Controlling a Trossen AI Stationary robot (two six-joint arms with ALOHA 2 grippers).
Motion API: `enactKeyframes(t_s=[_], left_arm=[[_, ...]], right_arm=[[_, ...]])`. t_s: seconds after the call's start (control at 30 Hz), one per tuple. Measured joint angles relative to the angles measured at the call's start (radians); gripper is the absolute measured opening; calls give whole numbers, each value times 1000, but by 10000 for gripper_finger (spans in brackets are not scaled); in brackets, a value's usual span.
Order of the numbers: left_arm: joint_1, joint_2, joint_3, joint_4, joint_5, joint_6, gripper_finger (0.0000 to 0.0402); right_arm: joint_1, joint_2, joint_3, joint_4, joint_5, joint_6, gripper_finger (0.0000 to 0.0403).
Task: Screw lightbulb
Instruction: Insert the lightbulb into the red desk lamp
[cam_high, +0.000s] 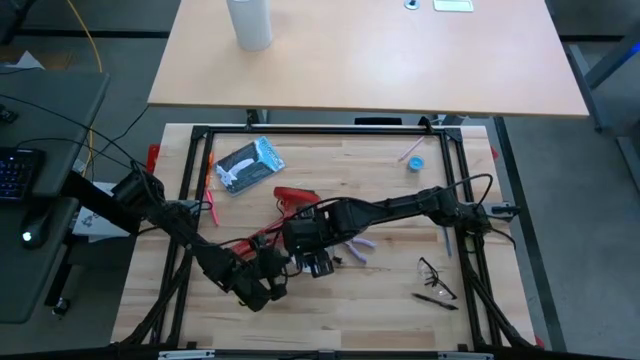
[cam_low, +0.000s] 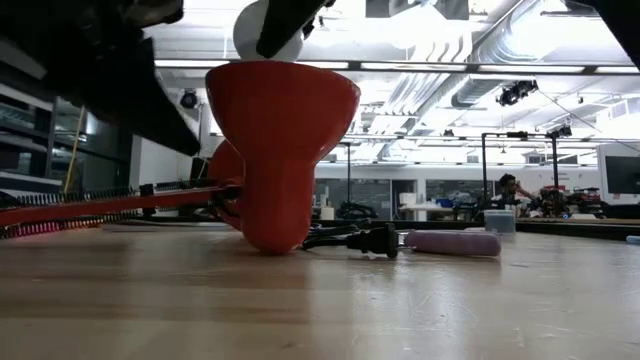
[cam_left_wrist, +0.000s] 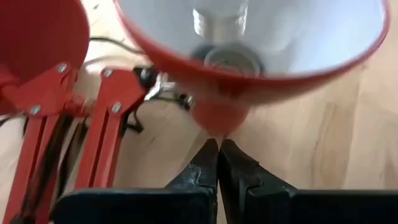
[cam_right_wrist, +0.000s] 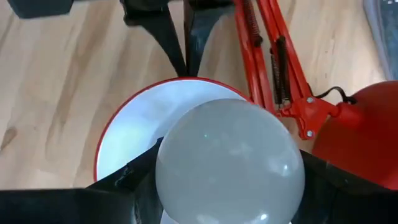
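On the wooden table (cam_high: 380, 310), from left to right: the left gripper (cam_left_wrist: 219, 163) is fully closed and empty beside the red lamp shade (cam_low: 282, 110), and the right gripper (cam_right_wrist: 230, 180) is clamped on the lightbulb (cam_right_wrist: 229, 163).

At the left, the closed fingertips of the left gripper point at the narrow neck of the shade; I cannot tell if they touch it. In the middle, the bulb stands over the open mouth of the shade, its grey screw base (cam_left_wrist: 219, 22) just above the socket (cam_left_wrist: 227, 59) and not yet in it. At the right, the right gripper's fingers press both sides of the bulb. I think the thread can enter crooked if the bulb comes down tilted. The shade may also turn or slide, because nothing holds it firmly, and the smooth glass can slip between the fingers.
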Motion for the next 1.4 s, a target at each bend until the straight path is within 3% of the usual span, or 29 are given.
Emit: enactKeyframes(t_s=[0.2,0.47,0.87,1.4], left_arm=[[-43,0,0,-61,-28,-96,0],[-77,0,0,-63,-42,-134,0],[-74,0,0,-63,-51,-142,0],[-35,-29,0,-51,-58,-138,0]], right_arm=[[7,-8,-109,27,-2,38,242],[23,-29,-135,82,0,69,242],[55,-145,-398,281,92,169,242],[60,-142,-461,343,116,159,242]])
